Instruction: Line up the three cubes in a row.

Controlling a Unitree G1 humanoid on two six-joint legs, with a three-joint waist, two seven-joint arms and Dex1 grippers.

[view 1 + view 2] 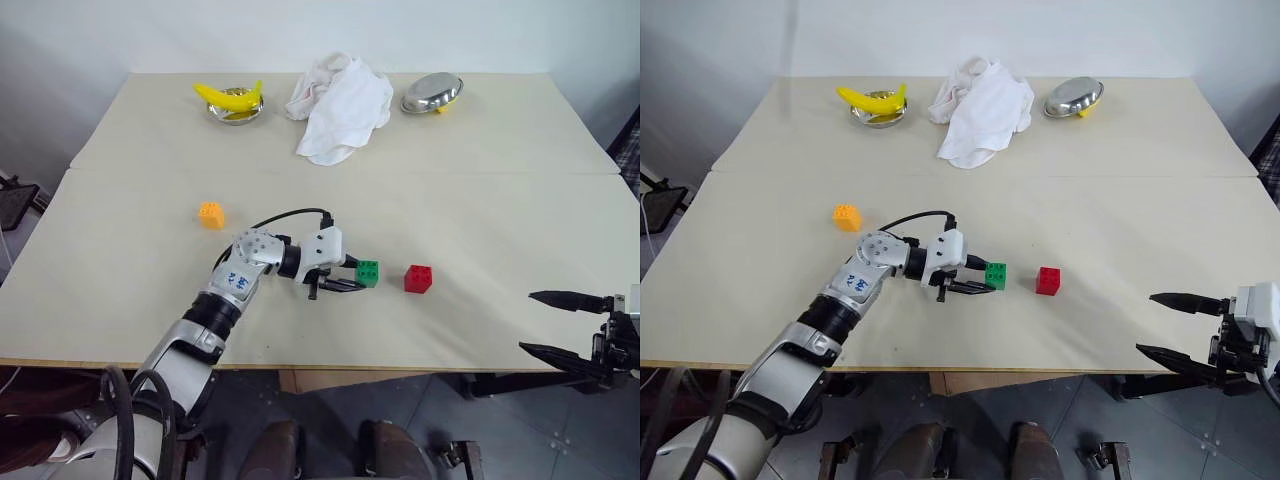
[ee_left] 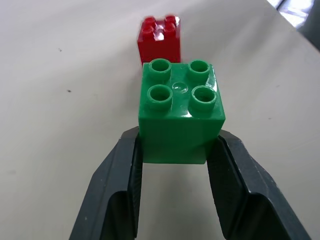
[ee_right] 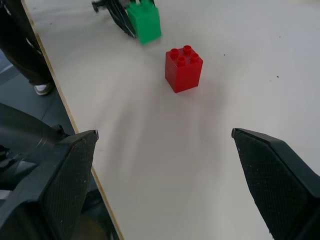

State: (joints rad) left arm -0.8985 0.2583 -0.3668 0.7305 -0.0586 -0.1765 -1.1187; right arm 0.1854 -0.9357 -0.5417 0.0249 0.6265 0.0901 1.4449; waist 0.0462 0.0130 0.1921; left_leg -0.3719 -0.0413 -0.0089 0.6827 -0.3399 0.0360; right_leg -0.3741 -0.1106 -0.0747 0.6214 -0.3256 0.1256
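Observation:
My left gripper [image 1: 350, 275] is shut on the green cube [image 1: 368, 272], its two black fingers [image 2: 117, 180] pressing the cube's sides near the front middle of the table. The red cube [image 1: 418, 278] stands just to the right of the green one, a small gap between them. Further left and a little farther back sits the orange cube [image 1: 211, 215], alone. My right gripper [image 1: 560, 325] hangs open off the table's front right corner, nothing between its fingers; its wrist view looks toward the red cube [image 3: 184, 68] and the green cube [image 3: 145, 22].
At the back of the beige table [image 1: 480, 200] stand a small metal bowl [image 1: 236, 112] holding a yellow banana [image 1: 228, 97], a crumpled white cloth [image 1: 340, 105], and a tilted metal bowl [image 1: 432, 93]. A seam [image 1: 500, 173] crosses the tabletop.

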